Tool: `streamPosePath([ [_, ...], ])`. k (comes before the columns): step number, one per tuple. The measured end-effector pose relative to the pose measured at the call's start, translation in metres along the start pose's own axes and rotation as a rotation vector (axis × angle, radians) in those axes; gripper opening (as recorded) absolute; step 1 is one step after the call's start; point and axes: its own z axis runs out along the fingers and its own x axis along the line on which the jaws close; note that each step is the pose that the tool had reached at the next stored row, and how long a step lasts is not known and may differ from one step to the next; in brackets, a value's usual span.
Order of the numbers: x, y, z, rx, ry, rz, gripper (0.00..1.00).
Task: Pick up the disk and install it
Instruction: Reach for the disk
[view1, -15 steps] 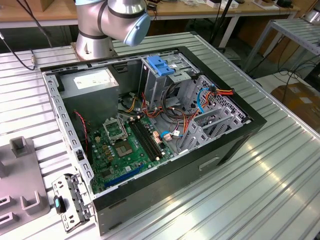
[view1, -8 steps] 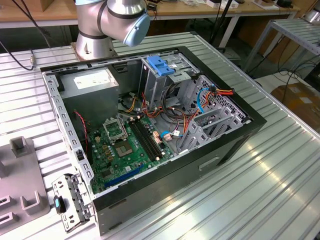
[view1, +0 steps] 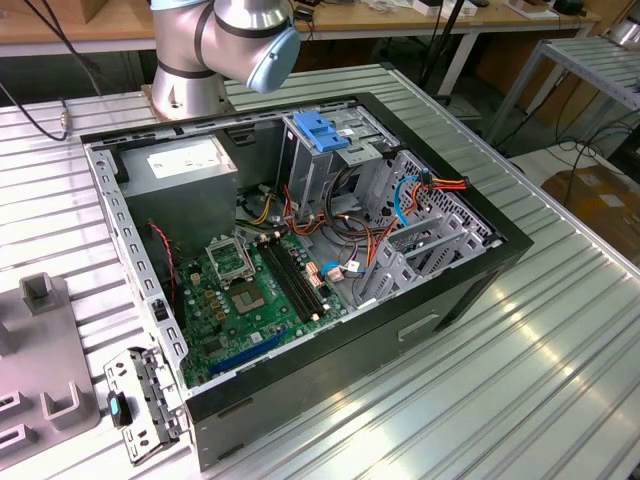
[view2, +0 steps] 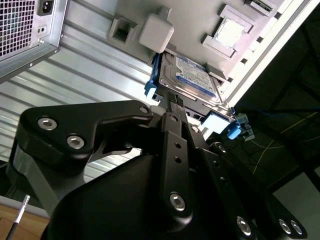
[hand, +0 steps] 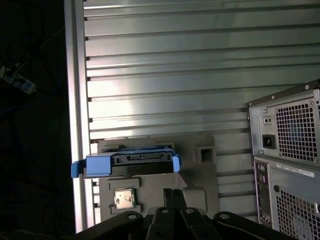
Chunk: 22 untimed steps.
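"One question: where's the disk (view2: 194, 75)?"

"Upright in the grey tray (hand: 202, 175), by the table (hand: 175, 75) edge, apart from the case (hand: 290, 150)."

"And the gripper (hand: 174, 192)?"

"Hanging near the disk, jaws closed together on nothing."

**Layout of the work area.** An open computer case (view1: 300, 385) lies on its side on the table (view1: 540, 380). The arm's base (view1: 185, 95) stands on the table behind it.

- **Inside the case:** The motherboard (view1: 250, 290) is on the floor. The power supply box (view1: 185, 165) sits in the far corner toward the exterior view's left, and the drive cage (view1: 330, 165) is to that box's right.
- **On the table:** A loose bracket (view1: 140, 400) lies by the case's near corner, with the fixture plate (view1: 40, 350) beside it, further toward the exterior view's left.
- **On the plate (first wrist view):** The disk (hand: 130, 161) stands near the table's edge, with a chip (hand: 124, 198) in a recess just beside it. The pincer (hand: 173, 192) is near the disk but apart from it.
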Motion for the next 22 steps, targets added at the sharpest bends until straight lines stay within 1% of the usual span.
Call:
streamPosePath([
  [22, 0.0043, -0.0003, -0.0002, 0.0, 0.0, 0.0, 0.11],
])
